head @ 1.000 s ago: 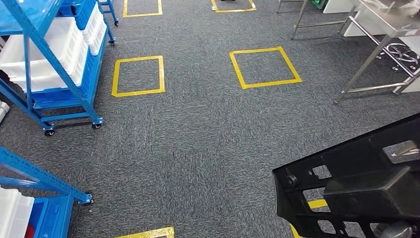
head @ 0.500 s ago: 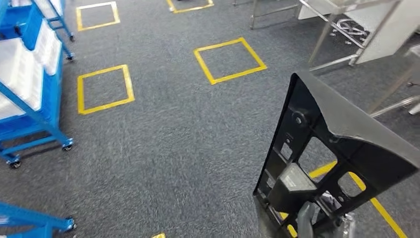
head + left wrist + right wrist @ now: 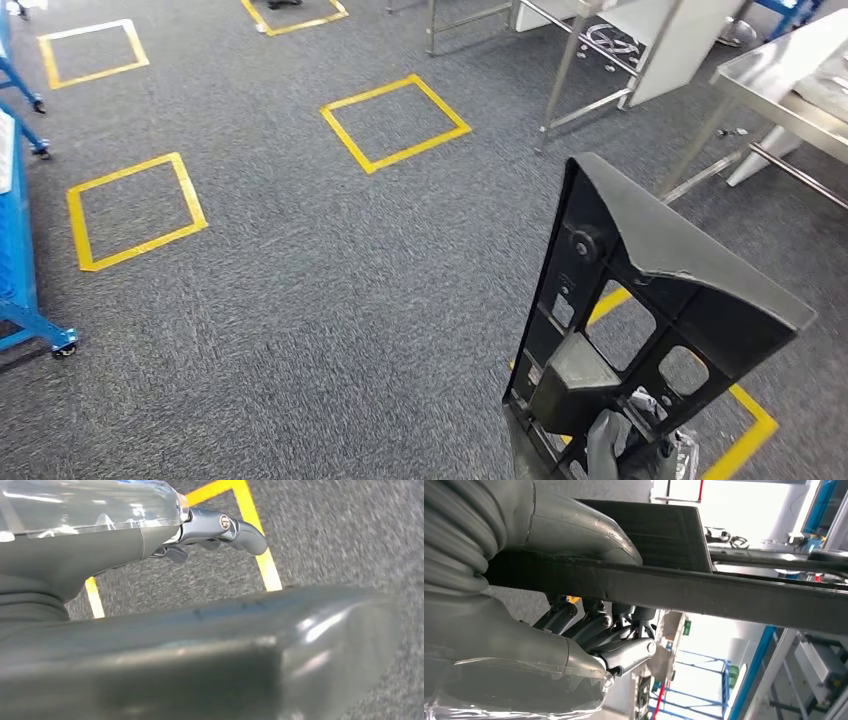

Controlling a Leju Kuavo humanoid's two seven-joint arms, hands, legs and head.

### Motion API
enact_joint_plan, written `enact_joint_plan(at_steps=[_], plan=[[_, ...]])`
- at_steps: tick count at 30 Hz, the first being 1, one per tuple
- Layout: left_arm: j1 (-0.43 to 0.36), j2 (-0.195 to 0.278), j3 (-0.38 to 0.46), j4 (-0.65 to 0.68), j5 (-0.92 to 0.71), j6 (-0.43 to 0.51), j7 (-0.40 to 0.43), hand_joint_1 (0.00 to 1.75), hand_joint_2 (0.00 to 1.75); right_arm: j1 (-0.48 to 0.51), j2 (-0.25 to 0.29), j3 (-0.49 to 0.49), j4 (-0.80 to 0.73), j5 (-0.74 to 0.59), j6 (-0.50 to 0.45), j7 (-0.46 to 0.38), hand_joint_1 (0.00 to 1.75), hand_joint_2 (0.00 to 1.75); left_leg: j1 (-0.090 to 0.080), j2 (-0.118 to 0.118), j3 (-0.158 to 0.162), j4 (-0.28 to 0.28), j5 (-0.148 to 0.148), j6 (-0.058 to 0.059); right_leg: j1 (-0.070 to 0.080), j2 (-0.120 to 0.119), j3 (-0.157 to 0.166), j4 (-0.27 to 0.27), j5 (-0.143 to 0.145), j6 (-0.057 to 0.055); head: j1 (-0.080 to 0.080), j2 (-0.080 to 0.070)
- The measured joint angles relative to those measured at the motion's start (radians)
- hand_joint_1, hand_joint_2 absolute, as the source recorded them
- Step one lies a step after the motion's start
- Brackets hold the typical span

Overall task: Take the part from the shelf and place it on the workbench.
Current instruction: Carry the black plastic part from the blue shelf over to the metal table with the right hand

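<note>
— One part (image 3: 640,300) is in my head view: black plastic, with cut-out windows, standing upright over the grey carpet (image 3: 300,300) at lower right. Where is it held?

— At its lower end. My right hand (image 3: 625,450) grips it there; in the right wrist view the thumb lies along one side of the part's edge (image 3: 674,587) and the darker fingers (image 3: 594,625) curl under the other side, so the part is clamped between them.

— And the left hand?

— My left hand (image 3: 210,532) hangs above the carpet and a strip of yellow tape (image 3: 260,545). Its fingers are stretched out, only slightly bent, with nothing in them. A broad dark surface lies across that view; I cannot tell what it is.

— Surroundings?

— Several yellow tape squares (image 3: 395,122) mark the floor. Steel tables (image 3: 790,80) stand at upper right, well apart from the part. A blue wheeled shelf (image 3: 25,270) stands at the left edge. The part touches neither.
</note>
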Motion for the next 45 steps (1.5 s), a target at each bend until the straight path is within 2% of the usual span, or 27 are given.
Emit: enact_joint_plan(at_steps=[2,3,5,7,9,11,13,15,16,18,20,22,24,25,26,27,28,31,33,34,36,37,39,40,42,43,45], plan=[[0.005,-0.006,0.000,-0.007,-0.003,-0.002,0.002,0.00,0.00,-0.001,-0.002,0.000,0.003,0.000,-0.003,0.000,1.75,1.75,-0.004,0.032,-0.003,0.000,-0.001,0.003,-0.001,-0.020,-0.056,0.118,-0.051,0.003,0.000,0.000],[0.005,-0.008,0.000,-0.009,-0.003,-0.002,0.002,0.00,0.00,0.000,-0.003,0.000,0.005,0.000,-0.005,0.001,1.75,1.75,-0.005,0.048,-0.003,0.001,-0.002,0.003,-0.001,-0.022,-0.065,0.140,-0.052,0.004,0.000,0.000],[0.005,-0.013,0.000,-0.013,-0.003,-0.002,0.002,0.00,0.00,0.000,-0.005,0.000,0.007,0.000,-0.006,0.002,1.75,1.75,-0.007,0.077,0.000,0.001,-0.004,0.002,0.000,-0.034,-0.019,0.066,-0.003,-0.001,0.000,0.000],[0.003,-0.017,-0.002,-0.017,-0.004,-0.004,0.002,0.00,0.00,-0.001,-0.006,0.000,0.008,0.001,-0.006,0.002,1.75,1.75,-0.010,0.100,0.007,0.001,-0.009,-0.003,0.009,-0.088,0.061,-0.076,0.047,-0.013,0.000,0.000],[0.003,-0.021,-0.005,-0.022,-0.005,-0.011,0.002,0.00,0.00,-0.003,-0.007,0.002,0.008,0.004,-0.007,0.004,1.75,1.75,-0.013,0.120,0.014,0.000,-0.013,-0.013,0.019,-0.123,0.093,-0.140,0.057,-0.026,0.000,0.000],[0.001,-0.026,-0.009,-0.031,-0.007,-0.021,0.001,0.00,0.00,-0.003,-0.008,0.005,0.010,0.015,-0.014,0.009,1.75,1.75,-0.014,0.140,0.020,-0.002,-0.016,-0.023,0.020,-0.101,0.091,-0.144,0.061,-0.036,0.000,0.000],[-0.002,-0.031,-0.015,-0.042,-0.011,-0.030,-0.003,0.00,0.00,-0.004,-0.009,0.012,0.012,0.029,-0.028,0.014,1.75,1.75,-0.012,0.109,0.016,0.018,-0.034,-0.034,0.013,-0.074,0.092,-0.153,0.069,-0.047,-0.002,0.000],[0.000,-0.033,-0.018,-0.051,-0.015,-0.036,-0.008,0.00,0.00,-0.008,-0.012,0.023,0.016,0.041,-0.045,0.018,1.75,1.75,-0.007,0.041,-0.024,0.112,-0.091,-0.042,0.008,-0.047,0.091,-0.158,0.077,-0.056,-0.003,0.000],[0.002,-0.034,-0.019,-0.055,-0.016,-0.038,-0.009,0.00,0.00,-0.010,-0.013,0.027,0.019,0.045,-0.053,0.020,1.75,1.75,-0.006,0.020,-0.056,0.181,-0.124,-0.045,0.008,-0.033,0.089,-0.157,0.078,-0.059,-0.004,0.000],[0.007,-0.034,-0.019,-0.062,-0.017,-0.043,-0.010,0.00,0.00,-0.011,-0.016,0.032,0.025,0.054,-0.064,0.024,1.75,1.75,-0.005,0.010,-0.106,0.280,-0.151,-0.048,0.008,0.001,0.089,-0.155,0.078,-0.060,-0.004,0.000],[0.009,-0.035,-0.019,-0.068,-0.017,-0.046,-0.010,0.00,0.00,-0.010,-0.019,0.035,0.031,0.057,-0.068,0.027,1.75,1.75,-0.003,0.005,-0.093,0.236,-0.098,-0.048,0.007,0.036,0.090,-0.150,0.077,-0.058,-0.004,0.000],[0.009,-0.036,-0.019,-0.074,-0.018,-0.048,-0.010,0.00,0.00,-0.011,-0.022,0.041,0.035,0.058,-0.073,0.028,1.75,1.75,0.001,-0.032,-0.038,0.101,-0.028,-0.044,0.007,0.065,0.088,-0.140,0.073,-0.051,-0.004,0.000],[0.009,-0.037,-0.019,-0.080,-0.019,-0.049,-0.010,0.00,0.00,-0.012,-0.026,0.051,0.040,0.059,-0.081,0.031,1.75,1.75,0.002,-0.074,-0.010,0.025,-0.008,-0.038,0.005,0.089,0.079,-0.131,0.071,-0.039,-0.003,0.000],[0.008,-0.037,-0.020,-0.082,-0.019,-0.050,-0.011,0.00,0.00,-0.013,-0.027,0.056,0.043,0.060,-0.084,0.033,1.75,1.75,0.001,-0.081,-0.007,0.017,-0.013,-0.034,0.003,0.101,0.074,-0.130,0.072,-0.032,-0.004,0.000],[0.007,-0.039,-0.020,-0.084,-0.020,-0.050,-0.011,0.00,0.00,-0.013,-0.029,0.060,0.046,0.061,-0.087,0.034,1.75,1.75,0.000,-0.071,-0.006,0.014,-0.011,-0.028,0.001,0.113,0.069,-0.131,0.075,-0.024,-0.004,0.000],[0.006,-0.040,-0.020,-0.085,-0.020,-0.050,-0.011,0.00,0.00,-0.012,-0.031,0.063,0.048,0.062,-0.088,0.035,1.75,1.75,0.001,-0.059,-0.004,0.009,-0.007,-0.021,0.000,0.110,0.067,-0.129,0.075,-0.018,-0.004,0.000],[0.005,-0.042,-0.021,-0.087,-0.020,-0.051,-0.012,0.00,0.00,-0.012,-0.033,0.065,0.049,0.063,-0.090,0.035,1.75,1.75,0.002,-0.046,-0.001,0.003,-0.003,-0.013,0.001,0.089,0.060,-0.118,0.067,-0.012,-0.002,0.000],[0.009,-0.043,-0.021,-0.092,-0.020,-0.052,-0.012,0.00,0.00,-0.018,-0.040,0.074,0.054,0.065,-0.096,0.037,1.75,1.75,0.002,-0.001,0.001,-0.006,0.001,0.001,0.001,-0.005,-0.010,0.025,-0.015,0.002,0.004,0.000],[0.011,-0.043,-0.021,-0.092,-0.020,-0.053,-0.012,0.00,0.00,-0.020,-0.046,0.079,0.059,0.065,-0.099,0.041,1.75,1.75,0.000,0.031,0.000,-0.006,-0.002,0.002,-0.003,-0.020,-0.063,0.129,-0.051,0.010,0.005,0.000],[0.011,-0.043,-0.021,-0.092,-0.020,-0.053,-0.012,0.00,0.00,-0.020,-0.048,0.081,0.062,0.065,-0.101,0.043,1.75,1.75,0.000,0.046,0.002,-0.006,-0.004,0.001,-0.005,-0.023,-0.066,0.134,-0.042,0.012,0.005,0.000],[0.009,-0.044,-0.021,-0.092,-0.019,-0.053,-0.012,0.00,0.00,-0.020,-0.053,0.084,0.065,0.063,-0.103,0.047,1.75,1.75,0.000,0.072,0.009,-0.005,-0.010,-0.005,-0.007,-0.044,-0.011,0.034,0.020,0.011,0.005,0.000],[0.009,-0.044,-0.021,-0.092,-0.019,-0.053,-0.012,0.00,0.00,-0.021,-0.054,0.087,0.065,0.062,-0.103,0.048,1.75,1.75,-0.002,0.083,0.014,-0.005,-0.013,-0.009,-0.004,-0.069,0.027,-0.037,0.047,0.006,0.005,0.000],[0.008,-0.044,-0.021,-0.092,-0.018,-0.050,-0.013,0.00,0.00,-0.023,-0.057,0.093,0.066,0.059,-0.109,0.051,1.75,1.75,-0.007,0.103,0.022,-0.005,-0.021,-0.019,0.004,-0.104,0.073,-0.126,0.071,-0.007,0.005,0.000],[0.007,-0.043,-0.021,-0.092,-0.016,-0.048,-0.014,0.00,0.00,-0.023,-0.059,0.098,0.066,0.058,-0.114,0.052,1.75,1.75,-0.009,0.113,0.025,-0.005,-0.023,-0.024,0.009,-0.106,0.075,-0.135,0.067,-0.014,0.004,0.000],[0.003,-0.042,-0.021,-0.091,-0.009,-0.042,-0.016,0.00,0.00,-0.023,-0.066,0.109,0.066,0.052,-0.130,0.058,1.75,1.75,-0.008,0.127,0.033,-0.007,-0.029,-0.036,0.008,-0.080,0.074,-0.139,0.071,-0.027,0.004,0.000],[0.001,-0.040,-0.020,-0.091,-0.006,-0.040,-0.018,0.00,0.00,-0.023,-0.070,0.114,0.067,0.049,-0.137,0.061,1.75,1.75,-0.007,0.116,0.034,0.000,-0.037,-0.041,0.005,-0.069,0.076,-0.144,0.073,-0.033,0.003,0.000],[0.000,-0.033,-0.019,-0.087,0.000,-0.035,-0.022,0.00,0.00,-0.025,-0.080,0.128,0.067,0.041,-0.149,0.065,1.75,1.75,-0.003,0.061,0.004,0.074,-0.086,-0.048,0.000,-0.045,0.080,-0.151,0.079,-0.046,0.000,0.000]])
